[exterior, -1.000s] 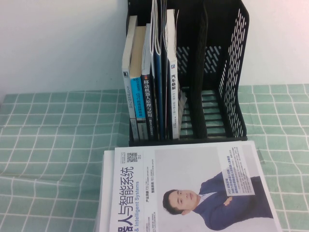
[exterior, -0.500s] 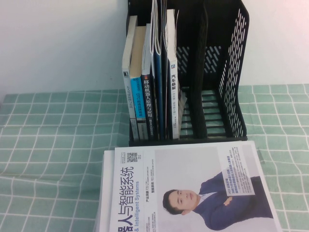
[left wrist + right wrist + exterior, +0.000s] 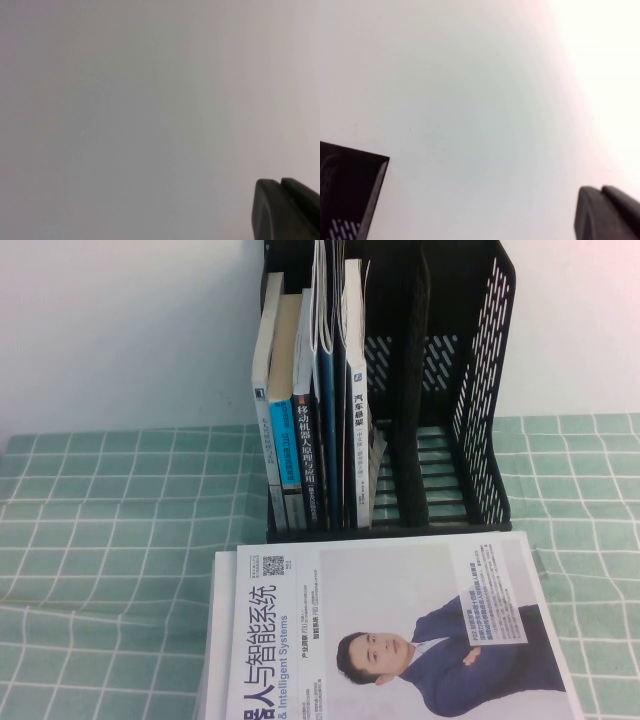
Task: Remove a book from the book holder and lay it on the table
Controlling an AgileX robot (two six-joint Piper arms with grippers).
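White book point(image 3: 355, 390) unmoved in book holder point(image 3: 480, 390); tools move up, shut.

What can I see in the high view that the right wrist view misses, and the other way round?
Only the high view shows the table with its green grid cloth, the book with a white spine standing among others in the book holder, and a magazine lying flat in front of it. No arm appears there. Only the right wrist view shows part of the right hand, shut and raised against a pale wall. Both share the wall and the holder, though the wrist view catches only a black corner of it. The left hand shows in neither.
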